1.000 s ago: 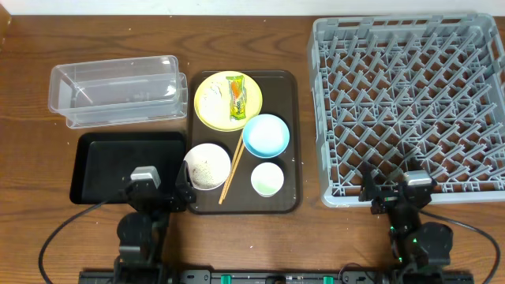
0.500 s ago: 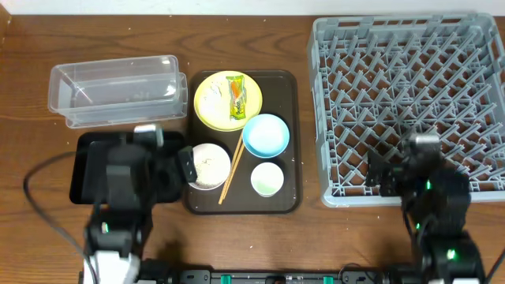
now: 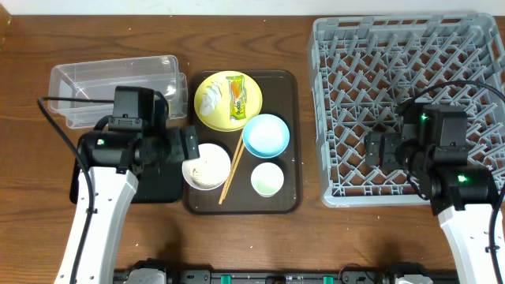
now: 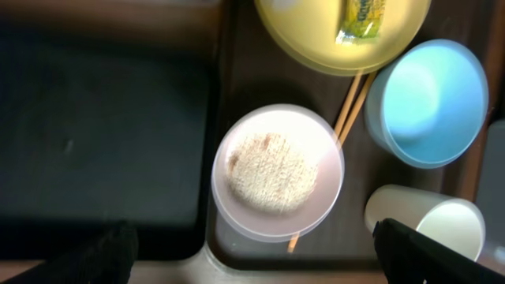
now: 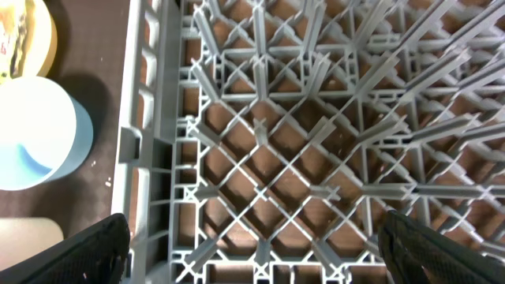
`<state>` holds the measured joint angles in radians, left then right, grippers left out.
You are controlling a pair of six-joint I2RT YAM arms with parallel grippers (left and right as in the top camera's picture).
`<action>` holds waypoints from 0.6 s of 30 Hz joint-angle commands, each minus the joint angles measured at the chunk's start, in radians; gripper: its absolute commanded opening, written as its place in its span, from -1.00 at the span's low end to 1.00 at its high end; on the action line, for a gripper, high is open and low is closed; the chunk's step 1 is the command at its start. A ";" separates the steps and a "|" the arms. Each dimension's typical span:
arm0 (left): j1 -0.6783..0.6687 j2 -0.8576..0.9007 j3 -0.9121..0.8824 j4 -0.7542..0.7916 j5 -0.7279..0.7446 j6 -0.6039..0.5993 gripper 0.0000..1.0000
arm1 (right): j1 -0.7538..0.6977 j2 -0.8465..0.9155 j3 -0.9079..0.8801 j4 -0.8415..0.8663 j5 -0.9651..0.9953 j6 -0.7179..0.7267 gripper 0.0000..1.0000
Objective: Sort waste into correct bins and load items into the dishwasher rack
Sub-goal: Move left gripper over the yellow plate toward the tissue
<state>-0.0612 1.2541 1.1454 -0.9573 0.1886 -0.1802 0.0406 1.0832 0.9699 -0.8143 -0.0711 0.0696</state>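
Observation:
The yellow plate (image 3: 229,110) holds the snack wrapper (image 3: 236,96) and the crumpled tissue (image 3: 211,99). The white bowl (image 3: 207,166) holds the rice (image 4: 272,170). The blue bowl (image 3: 266,135), the pale cup (image 3: 267,179) and the chopsticks (image 3: 231,170) lie beside them. My left gripper (image 3: 189,144) hovers open and empty over the back-left edge of the white bowl (image 4: 316,134); its fingertips (image 4: 260,264) frame that bowl. My right gripper (image 3: 379,150) is open and empty over the front left of the grey rack (image 3: 410,71), and it also shows in the right wrist view (image 5: 260,264).
All the dishes sit on a dark brown serving tray (image 3: 293,142). The clear tub (image 3: 95,79) stands at the back left. The black tray (image 3: 162,188) lies in front of it, partly under my left arm. The rack (image 5: 316,158) holds nothing.
Both arms have risen from the table's front edge and moved forward. The left now hangs over the black tray and white bowl, the right over the rack's front-left part.

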 commanded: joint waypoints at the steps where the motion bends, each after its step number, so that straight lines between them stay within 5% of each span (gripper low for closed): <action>1: -0.002 0.000 0.019 0.072 0.021 0.003 0.95 | 0.006 -0.006 0.024 -0.001 -0.032 0.012 0.99; 18: -0.088 0.324 0.019 0.638 -0.024 0.162 0.77 | 0.006 -0.006 0.024 0.002 -0.042 0.013 0.98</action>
<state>-0.1295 1.5276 1.1500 -0.3416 0.1734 -0.0620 0.0406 1.0836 0.9714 -0.8135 -0.1028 0.0719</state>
